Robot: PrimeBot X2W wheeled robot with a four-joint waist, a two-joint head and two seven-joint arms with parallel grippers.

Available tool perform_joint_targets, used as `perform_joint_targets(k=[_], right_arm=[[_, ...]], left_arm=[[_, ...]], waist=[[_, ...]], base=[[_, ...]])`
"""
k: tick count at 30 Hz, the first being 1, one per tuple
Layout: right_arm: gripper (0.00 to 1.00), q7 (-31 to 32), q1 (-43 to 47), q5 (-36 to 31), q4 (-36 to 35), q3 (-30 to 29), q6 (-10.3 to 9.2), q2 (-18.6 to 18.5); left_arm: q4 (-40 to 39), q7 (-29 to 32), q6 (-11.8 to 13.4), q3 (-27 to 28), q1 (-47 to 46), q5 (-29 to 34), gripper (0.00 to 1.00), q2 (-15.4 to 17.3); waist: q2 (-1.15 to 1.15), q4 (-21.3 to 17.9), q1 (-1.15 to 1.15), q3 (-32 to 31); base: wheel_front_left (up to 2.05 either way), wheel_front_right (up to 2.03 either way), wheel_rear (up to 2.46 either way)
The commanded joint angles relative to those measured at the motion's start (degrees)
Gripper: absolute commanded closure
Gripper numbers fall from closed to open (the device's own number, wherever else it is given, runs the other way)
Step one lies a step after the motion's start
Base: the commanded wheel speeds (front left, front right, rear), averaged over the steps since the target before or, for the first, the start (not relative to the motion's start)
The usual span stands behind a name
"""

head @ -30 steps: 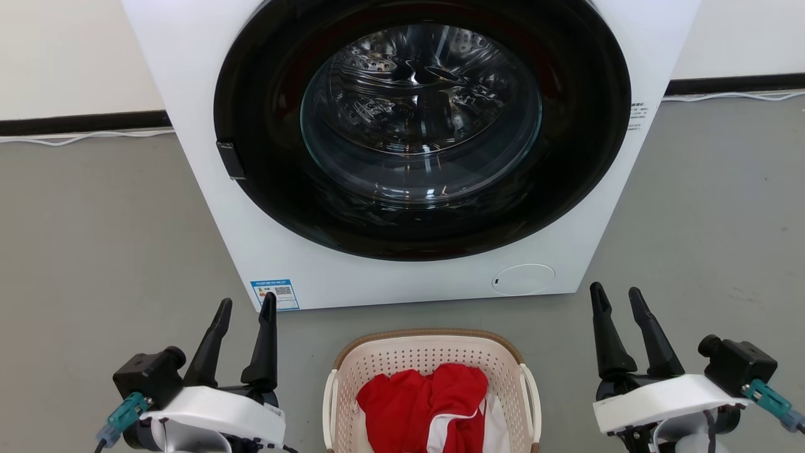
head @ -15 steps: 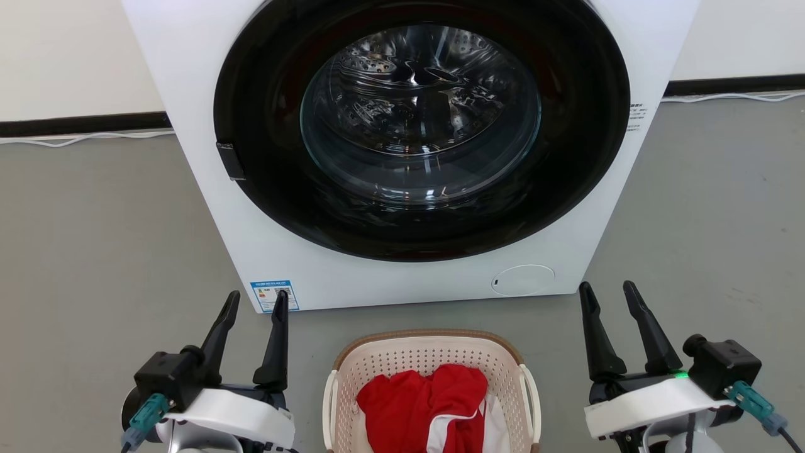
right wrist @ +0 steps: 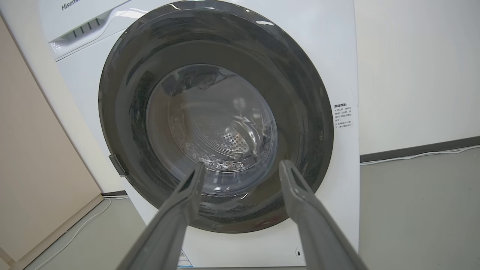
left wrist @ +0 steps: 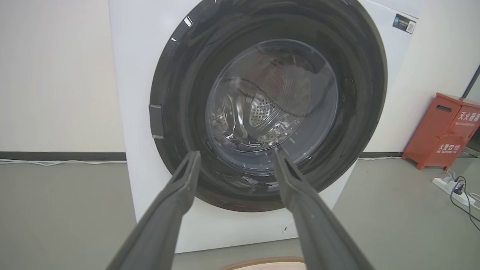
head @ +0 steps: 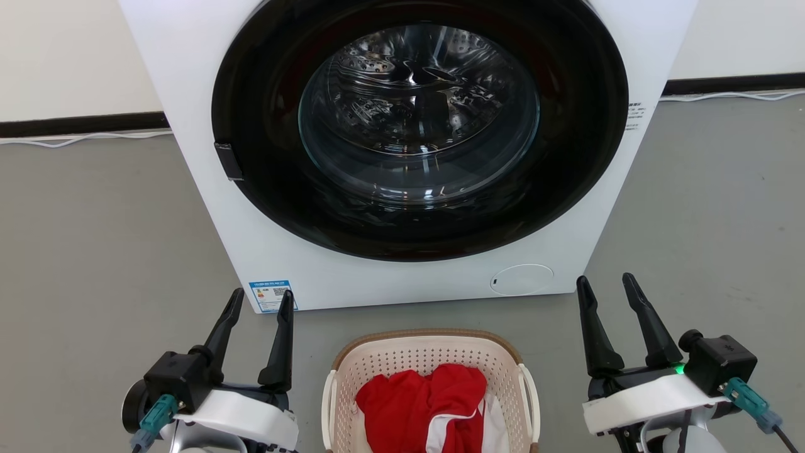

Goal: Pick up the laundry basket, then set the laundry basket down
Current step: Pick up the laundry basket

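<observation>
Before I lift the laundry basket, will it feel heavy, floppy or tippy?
Probably light: the laundry basket has perforated plastic walls, and only red and white clothing shows inside. It likely keeps its shape, perhaps flexing slightly. Lifted by both white side handles it should stay level; by one it would probably tilt.

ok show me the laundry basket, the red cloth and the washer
laundry basket [head: 402, 355], head view, perforated far wall
red cloth [head: 415, 402], head view, middle of the heap
washer [head: 390, 283], head view, white panel below the door
</observation>
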Motion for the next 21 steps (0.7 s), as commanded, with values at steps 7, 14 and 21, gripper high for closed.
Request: perform_joint_targets(k=[7, 14, 21], right_arm=[[0.00, -0.69, -2.45, -0.28, -0.84, 1.08, 0.42, 0.06], [0.00, -0.69, -2.38, -0.26, -0.74, 1.20, 0.42, 0.06], [0.00, -0.69, -2.38, -0.40, -0.52, 1.24, 0.42, 0.06]], left_arm=[[-1.47, -0.36, -0.34, 1.70, -3.01, 0.38, 0.00, 0.56], [-1.32, -0.36, -0.34, 1.71, -2.98, 0.31, 0.00, 0.56], [-1.23, -0.36, -0.34, 1.42, -2.75, -0.16, 0.00, 0.56]], waist=[[0.00, -0.10, 0.00, -0.11], [0.00, -0.30, 0.00, -0.25], [0.00, -0.74, 0.00, -0.20]], base=[[0.00, 0.00, 0.00], [0.00, 0.00, 0.00], [0.00, 0.00, 0.00]])
